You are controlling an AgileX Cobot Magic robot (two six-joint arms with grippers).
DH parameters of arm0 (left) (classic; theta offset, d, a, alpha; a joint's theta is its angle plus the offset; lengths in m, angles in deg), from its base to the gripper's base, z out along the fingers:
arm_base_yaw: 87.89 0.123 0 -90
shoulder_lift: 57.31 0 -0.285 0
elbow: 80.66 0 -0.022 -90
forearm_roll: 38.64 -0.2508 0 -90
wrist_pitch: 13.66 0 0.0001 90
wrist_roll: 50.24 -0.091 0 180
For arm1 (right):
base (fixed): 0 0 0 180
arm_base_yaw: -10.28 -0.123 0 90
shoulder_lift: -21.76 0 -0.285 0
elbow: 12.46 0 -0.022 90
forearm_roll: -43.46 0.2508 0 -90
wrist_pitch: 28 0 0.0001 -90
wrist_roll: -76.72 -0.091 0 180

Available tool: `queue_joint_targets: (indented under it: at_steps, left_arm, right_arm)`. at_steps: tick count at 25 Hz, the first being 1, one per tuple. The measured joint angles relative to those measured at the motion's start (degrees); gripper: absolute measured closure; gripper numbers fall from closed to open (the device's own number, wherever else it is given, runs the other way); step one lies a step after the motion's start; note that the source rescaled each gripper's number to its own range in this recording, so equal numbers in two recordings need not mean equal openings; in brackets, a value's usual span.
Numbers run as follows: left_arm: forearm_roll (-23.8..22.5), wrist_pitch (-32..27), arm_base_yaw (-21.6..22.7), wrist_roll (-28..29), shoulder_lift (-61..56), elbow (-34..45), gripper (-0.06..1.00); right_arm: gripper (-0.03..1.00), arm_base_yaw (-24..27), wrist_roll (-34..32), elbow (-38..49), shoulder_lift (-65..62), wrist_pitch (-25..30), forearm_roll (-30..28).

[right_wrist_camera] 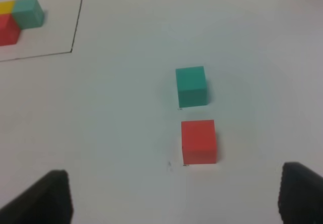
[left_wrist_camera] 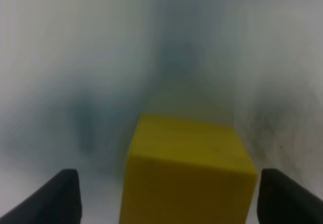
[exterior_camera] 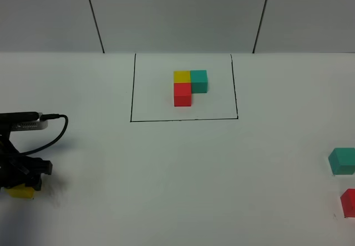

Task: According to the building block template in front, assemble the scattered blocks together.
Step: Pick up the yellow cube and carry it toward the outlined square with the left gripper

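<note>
The building block template [exterior_camera: 189, 85] is a yellow, teal and red L inside a drawn black rectangle at the back middle; it also shows in the right wrist view [right_wrist_camera: 17, 19]. The loose yellow cube [exterior_camera: 18, 193] lies at the far left under my left gripper [exterior_camera: 23, 182]. In the left wrist view the yellow cube [left_wrist_camera: 186, 173] sits between the open fingers [left_wrist_camera: 55, 199], with a gap on one side. The loose teal cube [exterior_camera: 342, 161] and red cube [exterior_camera: 349, 201] lie at the far right. My right gripper [right_wrist_camera: 176, 204] is open above and short of the red cube [right_wrist_camera: 199, 142] and teal cube [right_wrist_camera: 192, 86].
A black cable [exterior_camera: 55, 129] loops off the left arm. The white table [exterior_camera: 177, 179] runs to a grey panelled wall [exterior_camera: 177, 13] at the back. The right arm is out of the exterior view.
</note>
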Motion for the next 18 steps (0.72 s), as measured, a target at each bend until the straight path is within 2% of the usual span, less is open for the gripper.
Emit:
queue_joint_targets:
  at_steps: [3,5,7,9,15,18]
  left_arm:
    - [0.0,0.52,0.0,0.0,0.37,0.0,0.39]
    - [0.0,0.86,0.0,0.0,0.5,0.0,0.48]
    - [0.0,1.05,0.0,0.0,0.62,0.0,0.65]
    - [0.0,1.27,0.0,0.0,0.62,0.0,0.92]
    - [-1.05,0.71,-0.14,-0.41,0.55,-1.86,0.94]
    - [-1.49,-3.75,-1.99,-5.26,0.12,-5.98,0.94]
  right_arm:
    - [0.2,0.0,0.0,0.0,0.0,0.0,0.0]
    - [0.2,0.0,0.0,0.0,0.0,0.0,0.0]
    - [0.2,0.0,0.0,0.0,0.0,0.0,0.0]
    - [0.21,0.0,0.0,0.0,0.0,0.0,0.0]
    - [0.21,0.0,0.0,0.0,0.0,0.0,0.0]
    - [0.21,0.0,0.0,0.0,0.0,0.0,0.0]
